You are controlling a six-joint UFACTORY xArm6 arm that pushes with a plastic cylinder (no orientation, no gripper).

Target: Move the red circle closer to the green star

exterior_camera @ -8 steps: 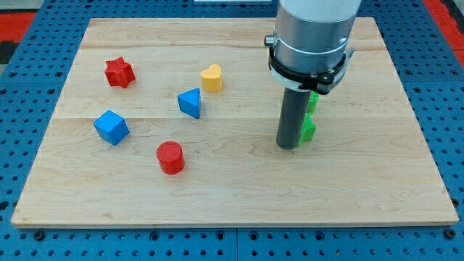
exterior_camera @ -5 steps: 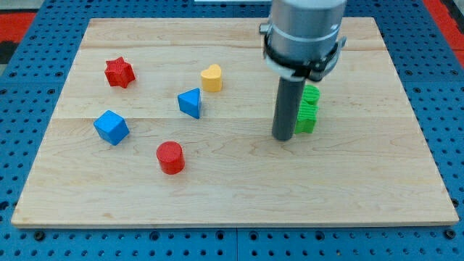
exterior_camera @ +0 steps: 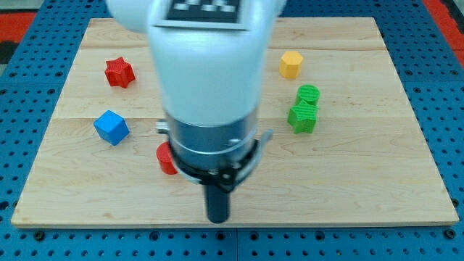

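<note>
- No words, brand names or numbers can be read anywhere in the camera view.
- The only sign-like marking is a black-and-white square pattern [exterior_camera: 204, 6] on top of the white arm housing [exterior_camera: 206, 65] at the view's top; it is blurred and cut off by the frame edge, perhaps a coded tag, and nothing on it can be made out.
- The pale wooden board [exterior_camera: 362, 174], the coloured blocks and the blue perforated table [exterior_camera: 442, 94] show no lettering or labels.

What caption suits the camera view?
My tip near the wooden board's bottom edge, the half-hidden red circle left of it, the green star far right.
</note>
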